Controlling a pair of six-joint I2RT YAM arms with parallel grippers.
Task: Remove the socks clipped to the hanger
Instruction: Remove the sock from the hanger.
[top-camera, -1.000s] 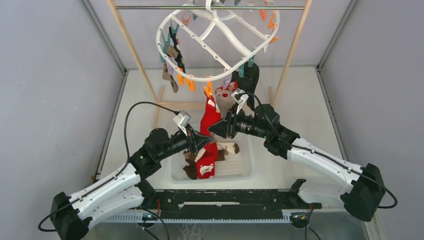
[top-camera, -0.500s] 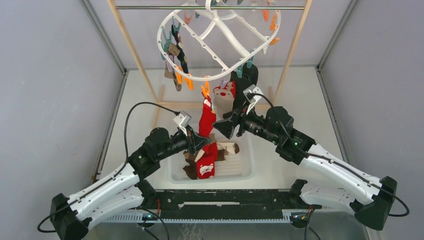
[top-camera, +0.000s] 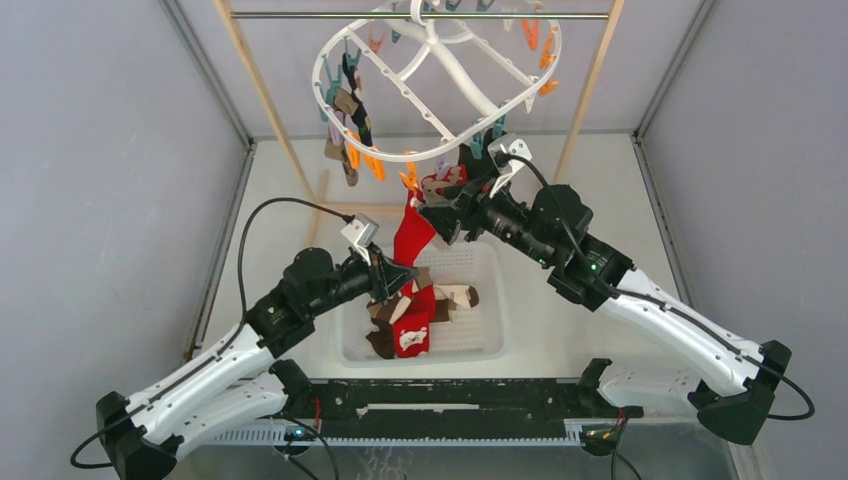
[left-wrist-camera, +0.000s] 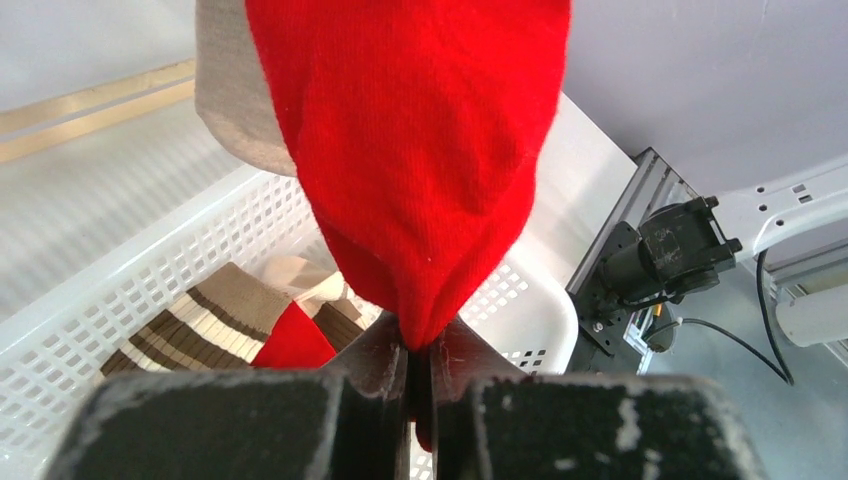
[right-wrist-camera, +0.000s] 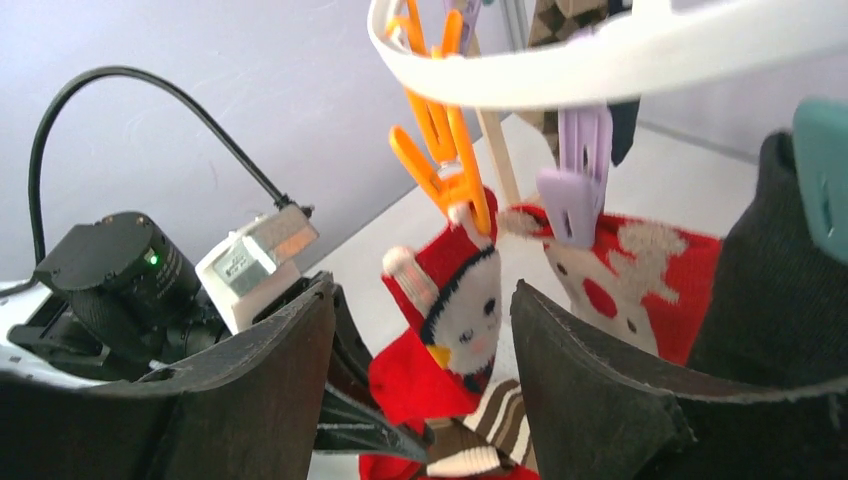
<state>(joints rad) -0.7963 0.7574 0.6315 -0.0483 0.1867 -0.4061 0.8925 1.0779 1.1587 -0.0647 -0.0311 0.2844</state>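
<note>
**Desk:** Seen from above, where do the two arms stand?

**Photographer:** The left arm (top-camera: 215, 365) rises from its base at seven o'clock and reaches toward one o'clock, elbow bent. The right arm (top-camera: 650, 315) climbs from its base at four o'clock toward eleven o'clock, stretched longer and higher.

**Desk:** And the grippers?

**Photographer:** The left gripper (left-wrist-camera: 420, 350) sits just below centre, jaws pressed together on the lower end of a red sock (left-wrist-camera: 410, 150), wrist nearly level, pointing toward three o'clock. The right gripper (right-wrist-camera: 422, 300) hangs just above centre, at twelve o'clock from the left one. Its dark fingers (right-wrist-camera: 270, 380) are spread wide, tips aimed at ten o'clock.
</note>
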